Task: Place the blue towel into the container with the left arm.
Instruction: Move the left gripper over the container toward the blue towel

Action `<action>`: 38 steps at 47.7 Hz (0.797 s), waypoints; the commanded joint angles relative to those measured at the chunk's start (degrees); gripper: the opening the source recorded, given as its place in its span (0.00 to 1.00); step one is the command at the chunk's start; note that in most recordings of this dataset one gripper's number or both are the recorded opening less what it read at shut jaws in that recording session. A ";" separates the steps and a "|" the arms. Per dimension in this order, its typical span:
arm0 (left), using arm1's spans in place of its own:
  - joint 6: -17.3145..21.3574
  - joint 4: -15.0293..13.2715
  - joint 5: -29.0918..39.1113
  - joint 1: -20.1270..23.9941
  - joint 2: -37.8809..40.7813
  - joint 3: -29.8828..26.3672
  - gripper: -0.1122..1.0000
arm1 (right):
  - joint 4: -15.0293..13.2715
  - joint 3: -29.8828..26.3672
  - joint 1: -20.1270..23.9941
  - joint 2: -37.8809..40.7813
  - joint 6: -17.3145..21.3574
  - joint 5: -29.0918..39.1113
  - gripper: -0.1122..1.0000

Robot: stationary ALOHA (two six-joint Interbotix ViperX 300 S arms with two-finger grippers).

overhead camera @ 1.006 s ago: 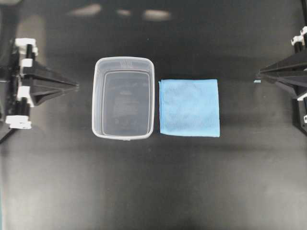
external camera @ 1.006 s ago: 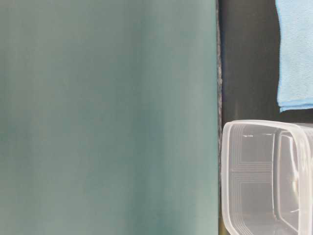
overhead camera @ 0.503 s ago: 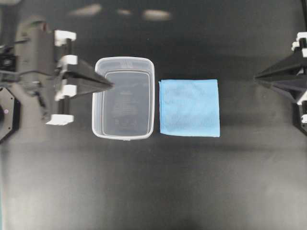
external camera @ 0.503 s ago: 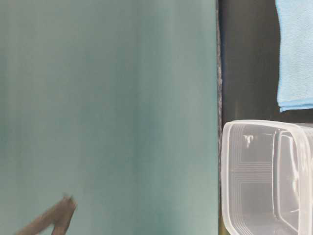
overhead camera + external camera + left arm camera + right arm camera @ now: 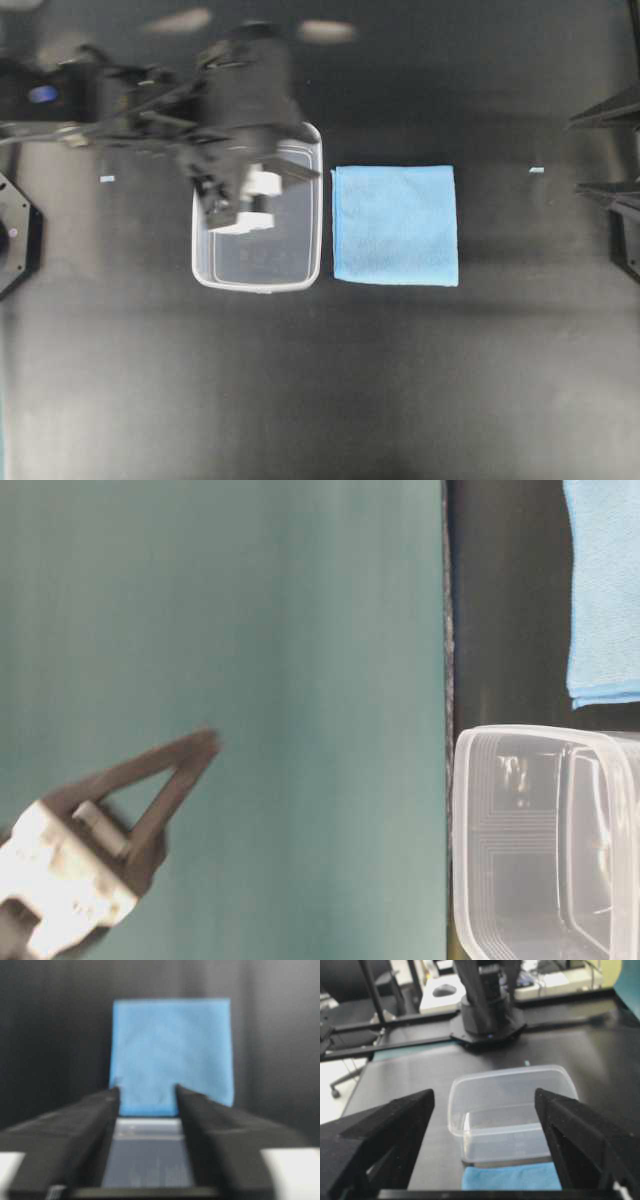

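since a second ago the left arm (image 5: 150, 110) has swung in from the 9 o'clock edge of the table (image 5: 300, 380) and now hangs over the container (image 5: 300, 275), covering its upper left part in the overhead view; the right gripper (image 5: 485, 1100) has drawn back towards the 3 o'clock edge and spread its fingers wide

the left gripper (image 5: 146, 1091) is released, its two black fingers (image 5: 95, 1110) parted with a clear gap between them, nothing held; it points towards 3 o'clock, at the blue towel (image 5: 395, 225), and its tips sit above the container's right wall, short of the cloth

the blue towel lies flat and square on the black table just at 3 o'clock of the container, the two edges close together but not overlapping; it hasn't shifted, and neither has the container, which has nothing in it

the right gripper holds nothing; from its own camera the container (image 5: 512, 1110) and a strip of towel (image 5: 512, 1180) show between its open fingers
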 commanded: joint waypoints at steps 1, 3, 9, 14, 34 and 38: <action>0.35 0.18 4.13 0.18 4.04 -6.33 0.60 | 0.26 -0.44 -0.18 -0.18 -0.09 -0.18 0.81; 0.88 0.18 5.89 0.26 6.33 -8.44 0.72 | 0.26 -0.44 -0.18 -0.44 -0.09 -0.18 0.81; 3.34 0.18 10.55 -0.26 13.62 -14.85 0.92 | 0.26 -0.53 -0.18 -0.44 -0.26 -0.18 0.81; 4.92 0.18 13.18 -0.97 19.69 -19.34 0.92 | 0.26 -0.44 -0.18 -0.44 -0.18 -0.35 0.81; 4.31 0.18 13.27 -1.67 36.04 -25.84 0.91 | 0.26 -0.35 -0.26 -0.53 0.00 -0.70 0.80; 4.57 0.18 12.83 -1.93 37.53 -25.84 0.91 | 0.26 -0.35 -0.62 -0.53 0.09 -0.79 0.80</action>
